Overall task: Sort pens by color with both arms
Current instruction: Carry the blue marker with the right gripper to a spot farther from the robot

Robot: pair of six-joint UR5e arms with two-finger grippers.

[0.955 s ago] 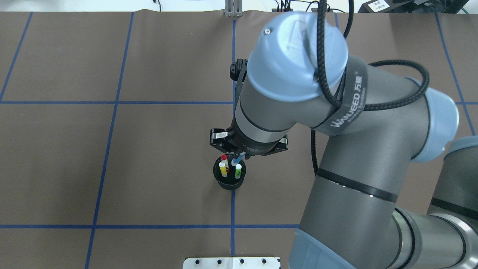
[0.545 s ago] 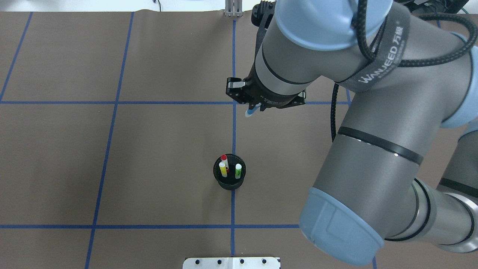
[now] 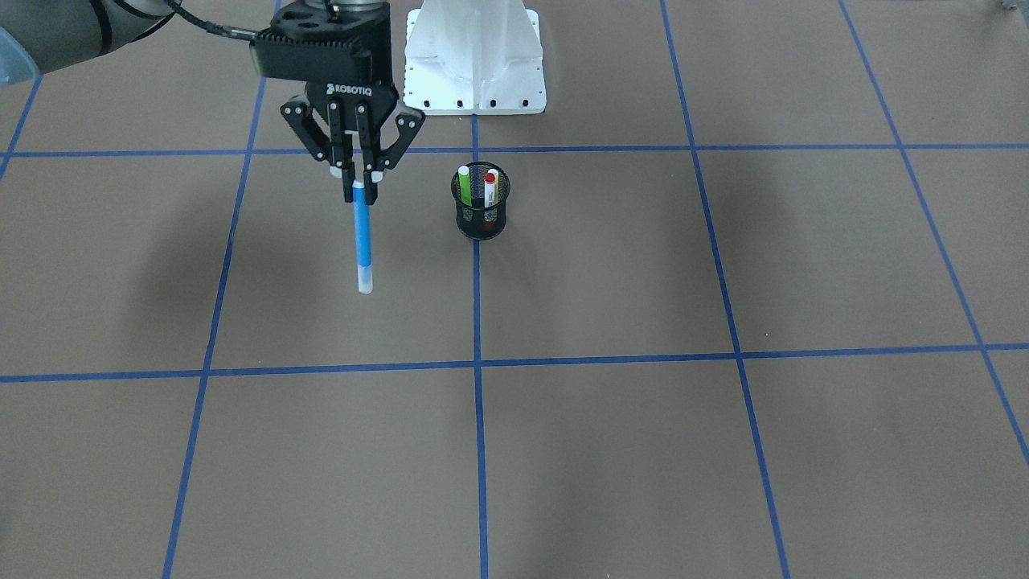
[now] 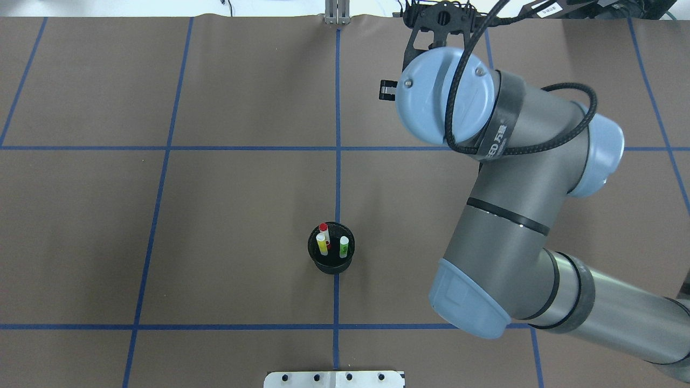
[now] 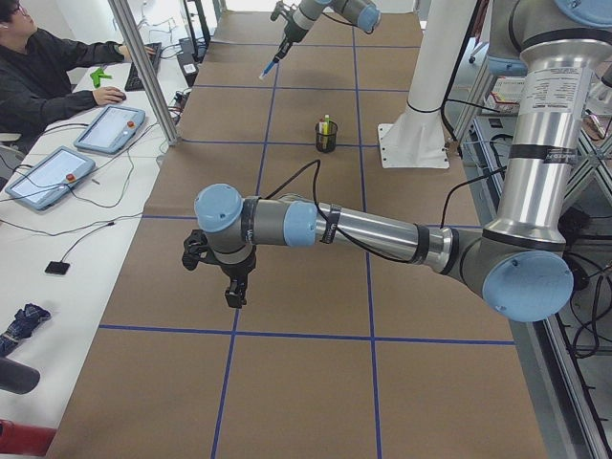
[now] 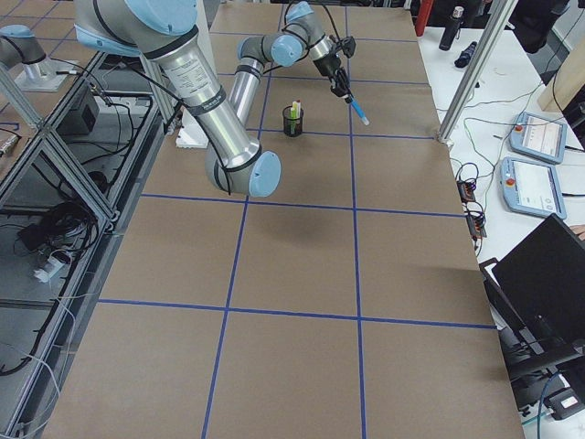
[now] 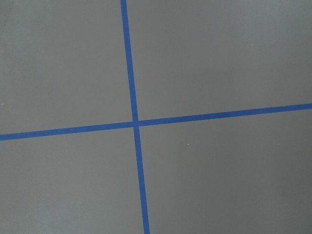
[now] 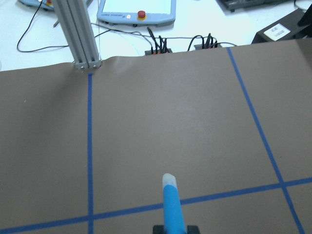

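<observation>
Brown matting [image 3: 643,265] was seen beneath both arms, marked into squares by blue tape lines [image 3: 476,322]. The blue pen [image 3: 363,237] was gripped at its upper end by the right gripper [image 3: 362,175], whose fingers were drawn narrow around it. The pen was hung downward from them, lifted off the matting, with its pale tip lowest. It was held well apart from the black mesh cup [image 3: 481,217], on the robot's right of it. The cup was stood on a tape line in front of the white base pedestal [image 3: 474,64]. Three pens were stood upright inside the cup: the lime green pen [image 3: 465,185], the white pen with the red cap [image 3: 490,183] and the yellow pen [image 4: 322,245]. The left gripper [image 5: 232,287] was found only in the side view from the robot's left, poised high over the matting and well apart from the cup. Whether its fingers were spread or closed could not be told. Only matting and a crossing of tape lines were shown by the left wrist camera.
</observation>
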